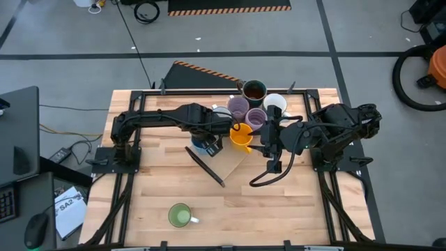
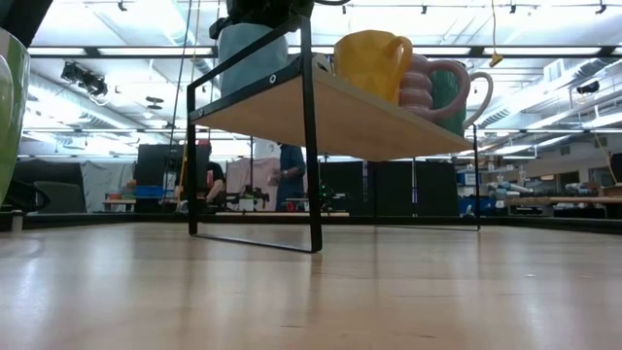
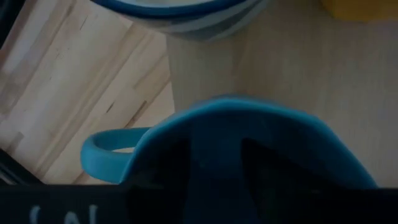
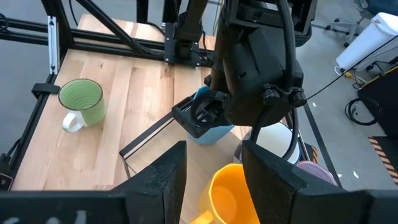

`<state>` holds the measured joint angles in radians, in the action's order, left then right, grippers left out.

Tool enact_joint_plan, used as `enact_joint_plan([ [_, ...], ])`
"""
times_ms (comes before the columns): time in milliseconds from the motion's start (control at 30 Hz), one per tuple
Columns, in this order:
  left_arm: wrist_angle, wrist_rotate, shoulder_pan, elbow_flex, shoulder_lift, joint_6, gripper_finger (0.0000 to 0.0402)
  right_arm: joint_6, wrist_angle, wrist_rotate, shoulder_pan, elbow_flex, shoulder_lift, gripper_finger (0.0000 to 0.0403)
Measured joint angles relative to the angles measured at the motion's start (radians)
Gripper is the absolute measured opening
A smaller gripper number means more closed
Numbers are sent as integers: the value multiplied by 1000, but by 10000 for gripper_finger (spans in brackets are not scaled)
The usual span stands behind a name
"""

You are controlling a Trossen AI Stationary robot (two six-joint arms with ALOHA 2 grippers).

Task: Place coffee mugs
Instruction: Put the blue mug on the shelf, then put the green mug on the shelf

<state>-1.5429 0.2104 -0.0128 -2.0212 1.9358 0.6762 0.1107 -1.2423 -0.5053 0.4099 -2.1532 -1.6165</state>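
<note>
A raised wooden shelf (image 1: 233, 159) on black legs carries the mugs. The dark one (image 1: 254, 90), a white one (image 1: 275, 103), two lilac ones (image 1: 238, 106) (image 1: 256, 118) and an orange one (image 1: 240, 136) stand on it. My left gripper (image 4: 203, 115) is part open at the blue mug (image 4: 211, 134) at the shelf's near left corner. My right gripper (image 4: 214, 177) is open and hovers over the orange mug (image 4: 230, 193), its fingers apart on either side of it. The green mug (image 1: 180, 215) stands on the table near its near edge. My left gripper comes down from above onto the blue mug's mouth; its rim (image 3: 236, 102) curves right in front of the dark fingers. The gripper body hides whether one finger is inside. The mug is upright, handle (image 3: 106, 149) free to one side, base (image 2: 255, 89) level with the shelf board.
The shelf stands toward the table's far side, and mugs crowd its far part. A second white mug (image 1: 221, 111) shows beside the left arm. Bare table lies around the green mug. A black frame edges the table; beyond it are cables and a monitor (image 1: 17, 132).
</note>
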Motion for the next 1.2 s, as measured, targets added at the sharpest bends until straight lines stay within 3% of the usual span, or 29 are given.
enact_joint_plan([
  [500,1,-77,6,0,-19,-5,155,5,0,-11,-1,0,0,160],
  [867,49,-77,13,-2,-161,-2,155,27,17,-30,-1,0,0,160],
  [1067,127,-52,72,-2,-271,-20,155,12,21,-65,-3,0,0,160],
  [1200,219,-57,162,-2,-313,-134,155,0,48,-44,-8,0,0,160],
])
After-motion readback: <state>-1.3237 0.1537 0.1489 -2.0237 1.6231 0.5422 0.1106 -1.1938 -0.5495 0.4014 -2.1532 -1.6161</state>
